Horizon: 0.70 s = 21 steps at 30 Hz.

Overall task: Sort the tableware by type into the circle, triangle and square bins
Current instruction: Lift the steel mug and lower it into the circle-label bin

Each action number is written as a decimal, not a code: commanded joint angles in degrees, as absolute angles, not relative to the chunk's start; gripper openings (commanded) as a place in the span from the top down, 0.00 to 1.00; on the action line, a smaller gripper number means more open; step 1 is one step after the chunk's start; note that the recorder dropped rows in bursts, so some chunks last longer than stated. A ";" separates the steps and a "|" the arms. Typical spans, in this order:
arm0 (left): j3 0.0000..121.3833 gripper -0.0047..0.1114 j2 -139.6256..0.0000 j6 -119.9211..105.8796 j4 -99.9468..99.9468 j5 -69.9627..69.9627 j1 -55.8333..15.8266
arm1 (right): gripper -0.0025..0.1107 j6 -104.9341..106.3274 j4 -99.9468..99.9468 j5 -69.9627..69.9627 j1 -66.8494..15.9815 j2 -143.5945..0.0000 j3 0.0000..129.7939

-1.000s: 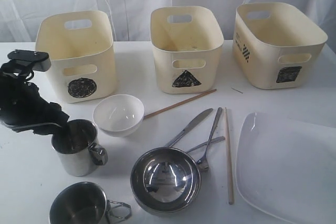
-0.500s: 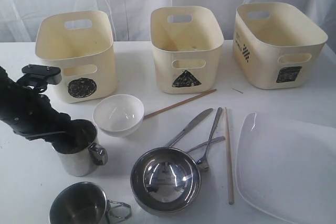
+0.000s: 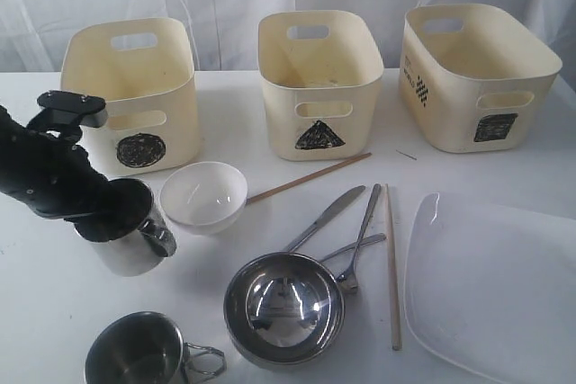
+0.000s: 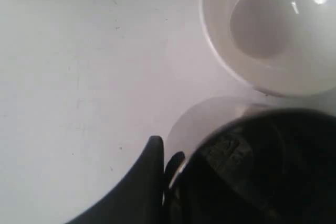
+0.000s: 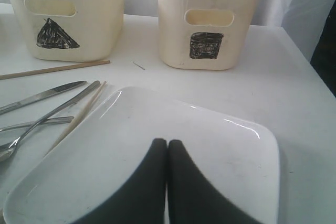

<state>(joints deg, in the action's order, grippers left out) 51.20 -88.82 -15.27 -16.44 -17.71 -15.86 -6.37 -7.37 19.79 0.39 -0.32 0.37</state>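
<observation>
Left gripper point(image 3: 113, 209) clamped on tilted steel mug point(image 3: 135, 254); right gripper point(image 5: 167, 143) closed above plate point(image 5: 220, 156)

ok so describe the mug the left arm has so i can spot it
Find the circle-marked bin at the back left of the table. Just in front of it, left of the small white bowl, is the gripped mug, the left gripper clamped on its rim. The second mug stands free nearer the front edge; this one is tipped, not upright.
</observation>
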 commanded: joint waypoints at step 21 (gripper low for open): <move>96.02 0.96 -100.80 -7.24 0.74 -24.51 -7.57 | 0.98 -6.29 -7.29 19.65 0.57 0.00 0.00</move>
